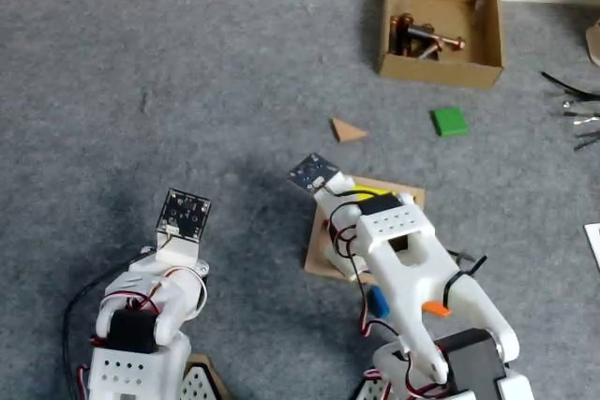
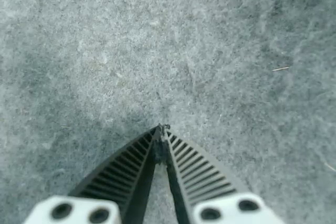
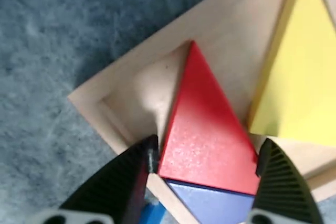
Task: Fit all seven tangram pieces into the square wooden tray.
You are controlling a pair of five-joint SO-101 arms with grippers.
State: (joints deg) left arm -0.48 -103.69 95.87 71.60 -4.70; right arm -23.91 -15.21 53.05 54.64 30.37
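Left gripper [image 2: 161, 128]: its two fingers are pressed together with nothing between them. It hangs over the bare grey carpet [image 2: 105, 51], well apart from the tray. I think it should wait there, out of the way.
Right gripper [image 3: 207, 156]: it pinches the red triangle [image 3: 202, 124], one finger on each side.
Red triangle: it sits over one corner of the wooden tray [image 3: 131, 66], with its point close to the tray wall. I cannot tell if it lies flat.
My step: I think I am setting the red triangle into that corner.
How to do it well: I want to go slowly, keep the piece level, and push its point snug to the wall. I should let go only when it lies flat, then lift straight up.
Watch out: the blue piece [image 3: 215, 203] touches the red one and the yellow triangle [image 3: 296, 77] is just beside it. I must not bump them.
Left to do: a tan triangle [image 1: 349, 130] and a green square [image 1: 449, 121] lie on the carpet, outside the tray.
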